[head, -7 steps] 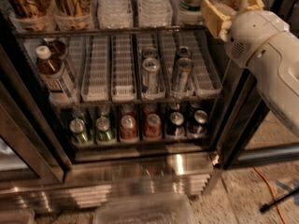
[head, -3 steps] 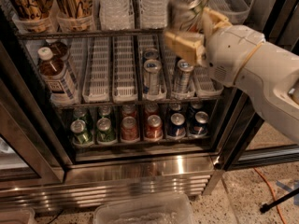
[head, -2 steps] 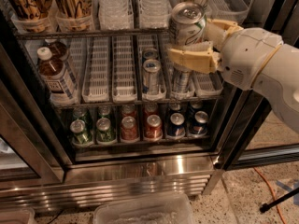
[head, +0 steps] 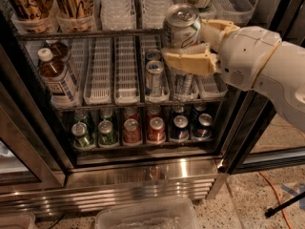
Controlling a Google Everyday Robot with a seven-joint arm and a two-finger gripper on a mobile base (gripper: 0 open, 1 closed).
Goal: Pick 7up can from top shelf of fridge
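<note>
7up can [head: 181, 26], silver lid up, is clamped at its sides by the closed jaws of the gripper [head: 187, 42], tan fingers [head: 188, 62] pressed against it; it hangs just in front of the top shelf [head: 95, 34] of the fridge [head: 143, 175]; clear bottles [head: 114, 6] stand on that rack behind it; brown bottles [head: 55, 75] and silver-blue cans [head: 154, 78] line the rack below; the white arm [head: 267, 66] extends from the right.

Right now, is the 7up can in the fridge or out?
Out: the tool grips the 7up can in front of the top shelf.
</note>
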